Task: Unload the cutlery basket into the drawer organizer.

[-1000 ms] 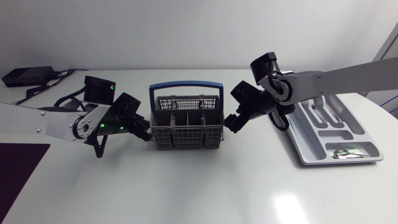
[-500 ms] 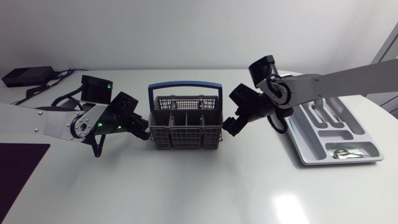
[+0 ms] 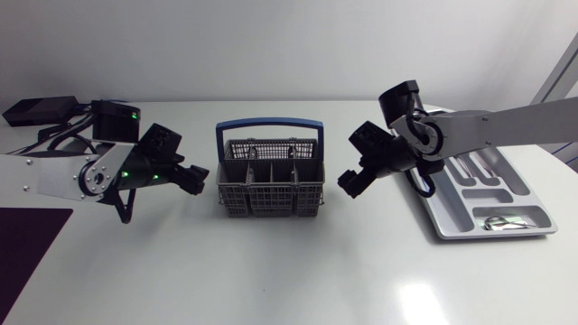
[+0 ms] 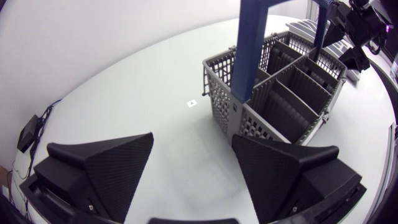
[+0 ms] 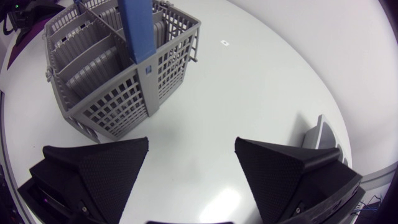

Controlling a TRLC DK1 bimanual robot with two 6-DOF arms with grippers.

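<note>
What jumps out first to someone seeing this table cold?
The grey cutlery basket with its blue handle stands mid-table, and its compartments look empty. The left gripper and right gripper flank it, both open and apart from it. The drawer organizer lies on the basket's right, beyond the right gripper.

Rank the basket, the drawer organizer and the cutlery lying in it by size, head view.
Tied for largest: drawer organizer and cutlery basket, too alike to rank, and the right arm hides part of the organizer.
Smallest: cutlery.
</note>
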